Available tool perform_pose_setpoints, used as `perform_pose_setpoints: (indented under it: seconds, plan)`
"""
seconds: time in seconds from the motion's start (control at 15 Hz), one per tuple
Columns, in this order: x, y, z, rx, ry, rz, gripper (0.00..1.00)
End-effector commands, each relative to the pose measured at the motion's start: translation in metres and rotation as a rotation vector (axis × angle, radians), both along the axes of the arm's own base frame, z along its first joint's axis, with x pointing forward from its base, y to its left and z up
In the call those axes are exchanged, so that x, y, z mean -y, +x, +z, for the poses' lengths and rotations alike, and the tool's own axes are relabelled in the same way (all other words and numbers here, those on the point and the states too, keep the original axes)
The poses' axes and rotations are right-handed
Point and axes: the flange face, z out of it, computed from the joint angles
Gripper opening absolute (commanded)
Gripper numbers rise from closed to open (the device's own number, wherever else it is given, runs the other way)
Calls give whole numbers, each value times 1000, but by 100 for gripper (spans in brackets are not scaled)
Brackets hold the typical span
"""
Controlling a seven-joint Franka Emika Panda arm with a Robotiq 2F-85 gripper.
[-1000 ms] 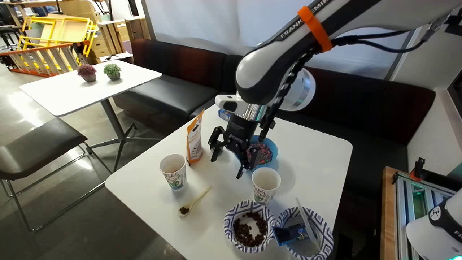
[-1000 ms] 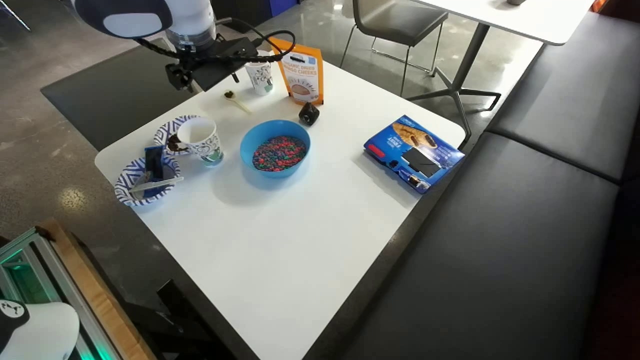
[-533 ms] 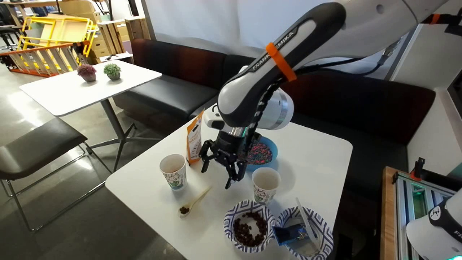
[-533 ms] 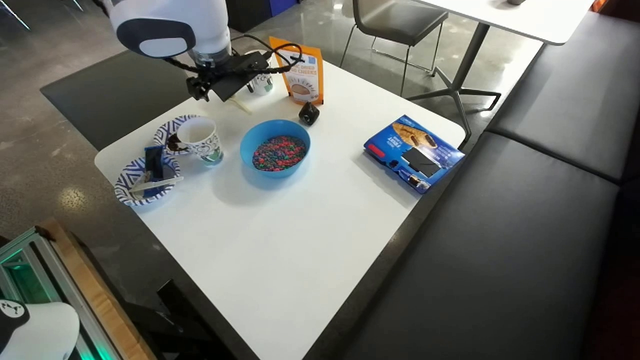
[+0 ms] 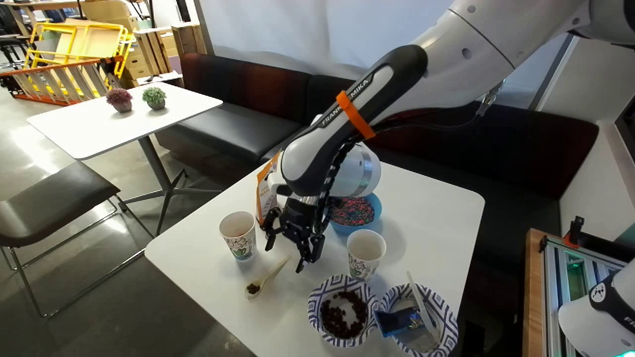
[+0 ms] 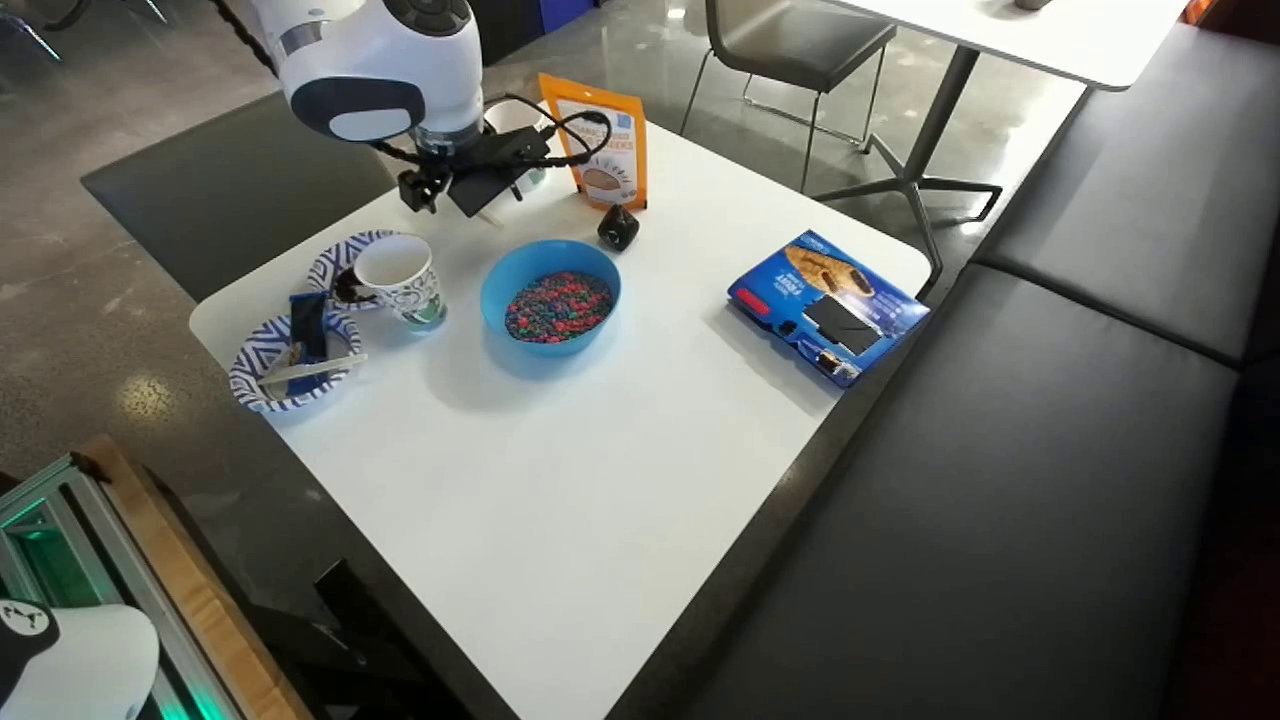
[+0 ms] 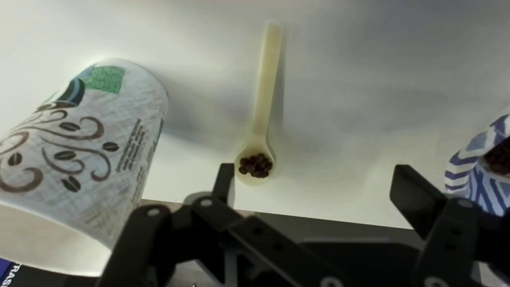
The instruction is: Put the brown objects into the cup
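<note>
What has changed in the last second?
The open fingers have moved down and across toward the spoon. Nothing has been gripped or let go. The spoon, the brown pieces in it, both cups, the blue bowl and the orange bag are where they were.

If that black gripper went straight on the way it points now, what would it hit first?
The gripper would probably meet the white table near the pale spoon first, though possibly the spoon itself; depth is unclear.

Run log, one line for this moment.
gripper: open, empty | spoon: on table, ungripped | brown objects: in spoon, more in patterned bowl | cup beside spoon: upright
</note>
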Motion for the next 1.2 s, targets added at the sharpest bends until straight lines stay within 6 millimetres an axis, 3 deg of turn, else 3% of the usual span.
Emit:
perform_pose_setpoints:
  seconds: [0.0, 0.07, 0.27, 0.4, 0.67, 0.93, 1.13]
  plan:
    - [-7, 15, -20, 24, 0, 2, 96]
    - [-8, 17, -24, 25, 1, 2, 80]
    - [-9, 21, -35, 25, 4, 5, 64]
    - [-9, 25, -40, 31, 4, 12, 46]
    - [-9, 32, -47, 37, 7, 22, 29]
    - [-10, 38, -52, 35, 12, 28, 27]
    - [-11, 44, -54, 38, 20, 26, 32]
